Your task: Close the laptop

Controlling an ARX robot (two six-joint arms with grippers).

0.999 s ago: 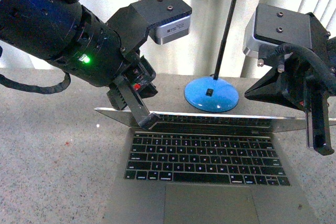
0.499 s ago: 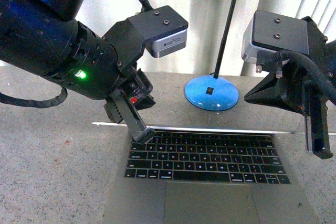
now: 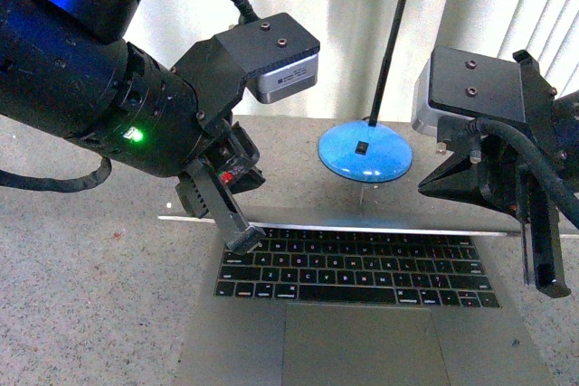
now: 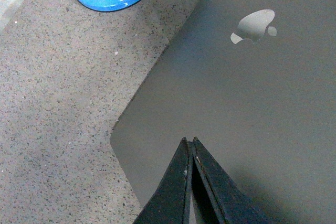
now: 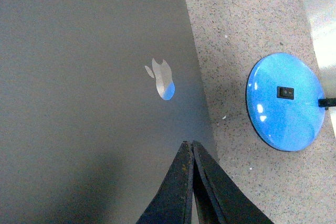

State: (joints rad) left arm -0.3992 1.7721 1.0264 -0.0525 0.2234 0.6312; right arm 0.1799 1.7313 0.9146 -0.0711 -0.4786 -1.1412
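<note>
Both arms sit lower than 1 s ago, and the lid's (image 3: 380, 220) front edge has dropped w/ them. It now shows as a thin silver strip right over the back row of the keyboard (image 3: 357, 268).

Front view: laptop (image 3: 226, 341) lies on a speckled grey tabletop (image 3: 81, 296), between the arms, base flat, trackpad (image 3: 362, 354) nearest the robot. A blue lamp base (image 3: 365, 153) stands just behind it, apart from the lid.

L end effector (image 3: 242, 240) is pinched closed, gripping nothing, w/ its tip at the lid edge near the L corner. R end effector (image 3: 543, 282) is likewise closed and empty, hanging at the lid's R end. Each wrist view shows its closed tip against the lid's outer face. Contact looks likely but can't be confirmed.

Key relation: the lid's long axis runs L-to-R across the robot. The lid lies below both tips and leans toward the robot. Neither arm is clearly nearer. By my read, any further push goes down & toward the robot.

Looks: thin grey-silver metal shell, matte lid, shiny apple logo (image 4: 254, 24), black keys.
</note>
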